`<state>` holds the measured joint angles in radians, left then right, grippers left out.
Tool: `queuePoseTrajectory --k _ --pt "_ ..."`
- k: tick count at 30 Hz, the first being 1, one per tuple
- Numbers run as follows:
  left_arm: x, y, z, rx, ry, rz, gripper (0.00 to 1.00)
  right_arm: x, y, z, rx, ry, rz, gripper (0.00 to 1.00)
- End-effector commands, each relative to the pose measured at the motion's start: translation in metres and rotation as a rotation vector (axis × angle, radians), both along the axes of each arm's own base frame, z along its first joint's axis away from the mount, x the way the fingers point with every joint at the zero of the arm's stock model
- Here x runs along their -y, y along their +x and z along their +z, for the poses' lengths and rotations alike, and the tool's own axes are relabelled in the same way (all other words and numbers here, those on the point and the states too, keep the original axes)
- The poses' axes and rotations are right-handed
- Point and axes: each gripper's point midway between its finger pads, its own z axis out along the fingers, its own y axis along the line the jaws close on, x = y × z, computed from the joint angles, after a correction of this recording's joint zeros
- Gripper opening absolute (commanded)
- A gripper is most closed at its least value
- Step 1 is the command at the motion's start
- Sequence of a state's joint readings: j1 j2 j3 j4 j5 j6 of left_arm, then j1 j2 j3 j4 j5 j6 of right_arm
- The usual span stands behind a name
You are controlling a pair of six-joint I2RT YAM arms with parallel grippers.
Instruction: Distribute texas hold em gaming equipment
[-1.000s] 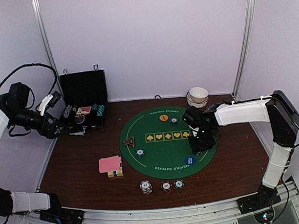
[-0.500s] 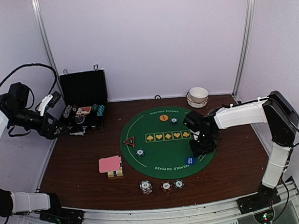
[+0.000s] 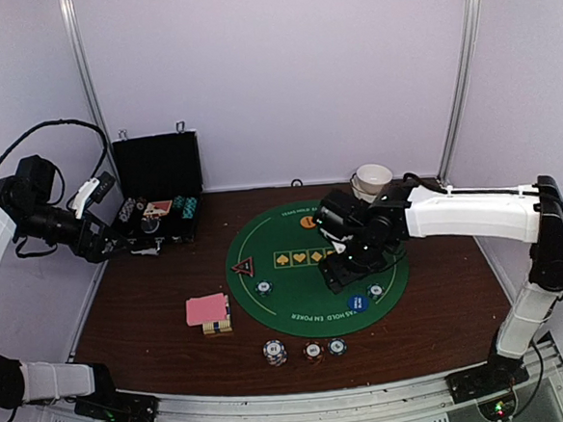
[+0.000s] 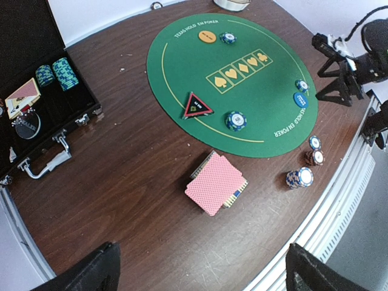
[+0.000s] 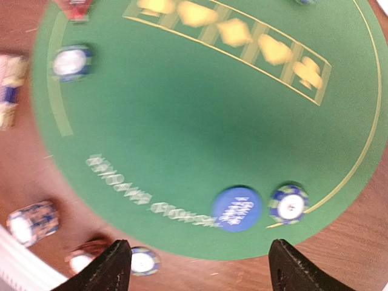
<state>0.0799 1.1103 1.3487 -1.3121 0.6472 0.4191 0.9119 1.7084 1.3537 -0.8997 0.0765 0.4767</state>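
Cards [image 3: 206, 308] on box [image 3: 218, 326], left of mat [image 3: 301, 285]; chip stacks [image 3: 274, 352] before mat; bowl [image 3: 374, 178] behind; case [image 3: 160, 205] far left.

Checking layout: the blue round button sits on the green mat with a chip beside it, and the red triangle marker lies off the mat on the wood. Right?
No: the red triangle marker lies on the green mat, just inside its edge, as the left wrist view shows. The rest holds.

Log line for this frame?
left gripper: open, empty | right gripper: open, empty, above mat | chip: on mat beside blue button
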Motion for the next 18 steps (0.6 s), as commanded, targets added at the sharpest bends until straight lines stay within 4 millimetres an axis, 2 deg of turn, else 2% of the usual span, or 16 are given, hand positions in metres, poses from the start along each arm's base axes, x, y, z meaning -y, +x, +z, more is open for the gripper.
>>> queuePoseTrajectory --k 1,6,10,13,18 --pt "0.0 -0.001 0.006 0.019 -0.003 -0.003 0.98 -0.044 -0.034 0.028 0.023 0.022 0.139 0.83" --pt "0.0 -0.001 0.008 0.019 -0.008 -0.002 0.98 -0.113 -0.073 0.026 -0.007 0.053 0.324 0.88" --pt "0.001 -0.001 0.01 0.023 -0.011 -0.003 0.98 -0.149 -0.091 0.016 -0.043 0.064 0.426 0.89" --pt "0.001 -0.001 0.011 0.023 -0.014 -0.005 0.98 -0.164 -0.098 0.007 -0.065 0.055 0.475 0.89" --pt "0.001 -0.001 0.01 0.023 -0.014 -0.006 0.98 -0.177 -0.104 -0.007 -0.101 0.043 0.536 0.88"
